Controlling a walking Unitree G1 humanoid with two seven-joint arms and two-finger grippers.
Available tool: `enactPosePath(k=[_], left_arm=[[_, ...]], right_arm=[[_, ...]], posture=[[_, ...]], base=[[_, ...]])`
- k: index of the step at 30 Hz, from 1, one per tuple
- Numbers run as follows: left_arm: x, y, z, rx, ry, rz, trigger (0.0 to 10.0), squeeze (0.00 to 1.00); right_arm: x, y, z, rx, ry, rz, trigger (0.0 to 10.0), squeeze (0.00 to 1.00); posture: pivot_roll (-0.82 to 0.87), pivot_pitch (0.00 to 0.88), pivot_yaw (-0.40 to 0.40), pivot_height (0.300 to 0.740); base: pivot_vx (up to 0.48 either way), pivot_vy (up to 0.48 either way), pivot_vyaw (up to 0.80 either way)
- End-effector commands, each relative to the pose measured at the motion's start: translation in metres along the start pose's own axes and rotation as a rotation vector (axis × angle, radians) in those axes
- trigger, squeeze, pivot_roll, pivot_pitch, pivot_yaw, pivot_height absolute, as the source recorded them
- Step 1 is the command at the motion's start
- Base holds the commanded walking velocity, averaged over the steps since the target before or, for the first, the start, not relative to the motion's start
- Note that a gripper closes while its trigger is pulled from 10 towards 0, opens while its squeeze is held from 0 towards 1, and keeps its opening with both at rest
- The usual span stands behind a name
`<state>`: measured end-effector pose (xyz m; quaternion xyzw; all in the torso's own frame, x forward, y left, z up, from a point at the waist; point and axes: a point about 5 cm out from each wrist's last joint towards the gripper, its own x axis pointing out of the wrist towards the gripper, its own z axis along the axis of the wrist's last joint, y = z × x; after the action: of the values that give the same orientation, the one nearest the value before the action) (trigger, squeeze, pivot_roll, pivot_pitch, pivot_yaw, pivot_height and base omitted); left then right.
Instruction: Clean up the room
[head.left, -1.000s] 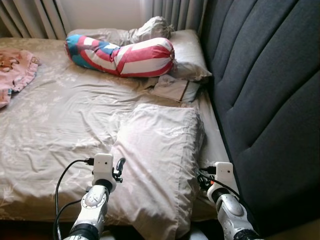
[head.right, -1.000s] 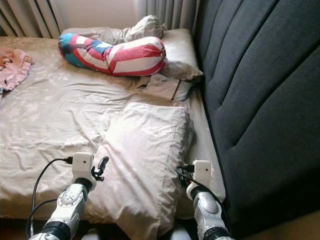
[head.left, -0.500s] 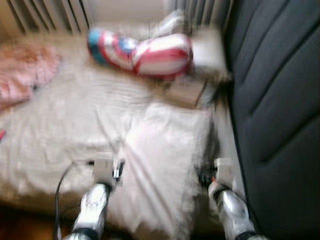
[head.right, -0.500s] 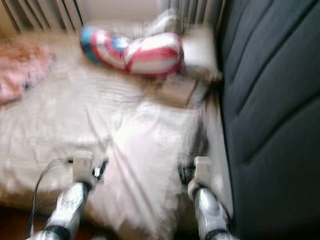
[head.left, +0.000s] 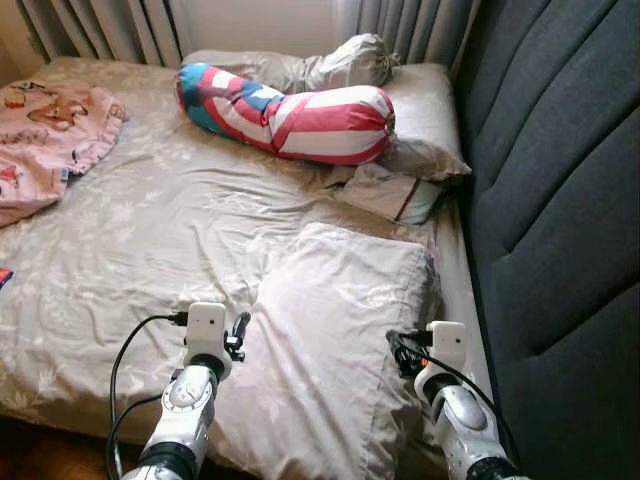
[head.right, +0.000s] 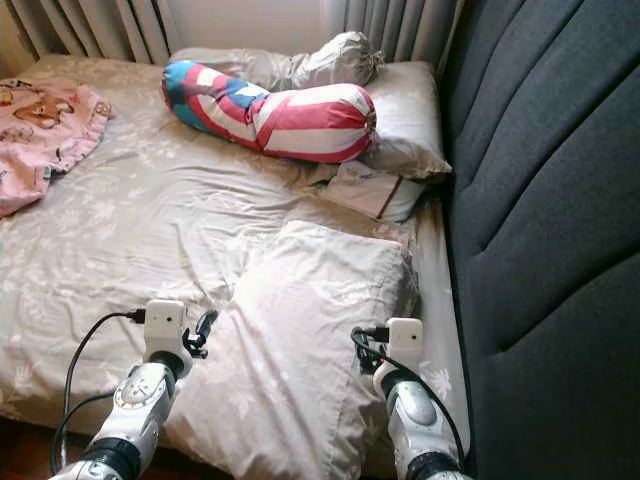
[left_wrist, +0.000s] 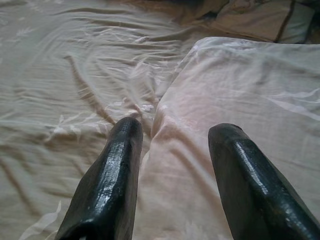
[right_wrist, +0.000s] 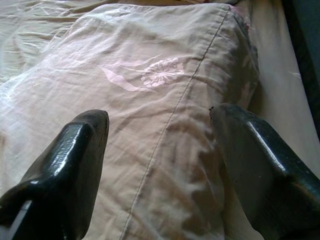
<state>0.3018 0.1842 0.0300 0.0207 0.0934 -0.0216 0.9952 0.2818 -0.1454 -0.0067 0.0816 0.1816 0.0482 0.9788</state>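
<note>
A large beige pillow (head.left: 335, 340) lies askew at the near right of the bed (head.left: 150, 230). My left gripper (left_wrist: 177, 129) is open, low at the pillow's left edge, one finger over the sheet and one over the pillow. On the pillow's right side my right gripper (right_wrist: 160, 115) is open, and its fingers (right_wrist: 80, 150) straddle the pillow's right edge. A red, white and blue striped bolster (head.left: 290, 110) rests at the head of the bed. Against it lean a beige pillow (head.left: 425, 120) and a smaller cushion (head.left: 385, 192).
A dark grey padded headboard (head.left: 560, 200) runs along the right, close to my right arm. A pink printed blanket (head.left: 50, 130) lies at the far left of the bed. Grey curtains (head.left: 120, 25) hang behind. The sheet is rumpled.
The camera has shifted and steadied after a blur, so more of the bed's left side and the pink blanket shows. Both arms sit at the pillow as before.
</note>
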Motion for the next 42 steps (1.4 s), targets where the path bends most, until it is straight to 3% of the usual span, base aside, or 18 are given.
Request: enactPosePath(k=[1, 14, 31, 42], left_arm=[[-0.0027, -0.0021, -0.0070, -0.012, 0.034, -0.006, 10.0, 0.00], [-0.0032, -0.0033, -0.0088, -0.007, 0.044, -0.012, 10.0, 0.00], [-0.0028, -0.0030, -0.0087, -0.001, 0.050, -0.013, 10.0, 0.00], [-0.0028, -0.0030, -0.0087, 0.003, 0.051, -0.011, 10.0, 0.00]], right_arm=[[-0.0022, -0.0037, -0.0038, -0.006, 0.017, -0.013, 10.0, 0.00], [-0.0025, -0.0056, -0.0057, -0.019, 0.039, -0.037, 10.0, 0.00], [-0.0043, -0.0066, -0.0121, -0.016, 0.079, -0.060, 10.0, 0.00], [-0.0040, -0.0084, -0.0104, -0.005, 0.069, -0.070, 10.0, 0.00]], posture=[[-0.15, 0.079, -0.077, 0.740], [-0.15, 0.066, -0.076, 0.740], [-0.15, 0.072, -0.074, 0.740], [-0.15, 0.085, -0.075, 0.740]], base=[[0.000, 0.000, 0.00], [0.000, 0.037, -0.36], [0.000, 0.062, 0.00], [0.000, 0.361, -0.38]])
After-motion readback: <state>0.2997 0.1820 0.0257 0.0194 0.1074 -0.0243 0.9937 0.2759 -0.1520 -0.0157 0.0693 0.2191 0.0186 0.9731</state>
